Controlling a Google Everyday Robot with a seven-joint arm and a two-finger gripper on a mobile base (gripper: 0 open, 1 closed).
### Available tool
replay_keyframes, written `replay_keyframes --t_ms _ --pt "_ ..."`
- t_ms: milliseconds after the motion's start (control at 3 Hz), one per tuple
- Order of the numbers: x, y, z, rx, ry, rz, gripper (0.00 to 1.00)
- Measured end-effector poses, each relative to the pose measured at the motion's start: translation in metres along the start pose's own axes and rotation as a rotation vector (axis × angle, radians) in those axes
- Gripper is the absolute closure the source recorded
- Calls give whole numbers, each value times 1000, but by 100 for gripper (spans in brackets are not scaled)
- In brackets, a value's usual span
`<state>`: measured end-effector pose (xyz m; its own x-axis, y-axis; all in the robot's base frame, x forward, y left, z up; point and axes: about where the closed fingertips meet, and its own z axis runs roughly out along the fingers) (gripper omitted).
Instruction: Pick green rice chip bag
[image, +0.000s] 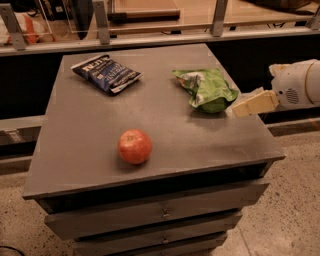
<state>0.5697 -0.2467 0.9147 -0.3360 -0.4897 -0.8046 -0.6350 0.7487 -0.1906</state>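
Observation:
The green rice chip bag (207, 89) lies on the right rear part of the grey cabinet top (95, 125), wrinkled, with a white-silver patch at its far left end. My gripper (239, 108) comes in from the right edge of the view, cream-coloured, its tip just right of the bag's lower right corner, close to it or touching it. The white arm housing (296, 83) sits behind it.
A dark blue chip bag with white lettering (106, 73) lies at the rear left. A red apple (135, 146) sits near the front middle. The cabinet has drawers (162, 214) below. A railing and glass panels (150, 20) stand behind.

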Motion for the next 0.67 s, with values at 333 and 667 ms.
replay_keyframes --t_ms 333,667 --pt "2 2 23 -36 15 -10 0" --pt "3 -1 42 -64 32 -25 0"
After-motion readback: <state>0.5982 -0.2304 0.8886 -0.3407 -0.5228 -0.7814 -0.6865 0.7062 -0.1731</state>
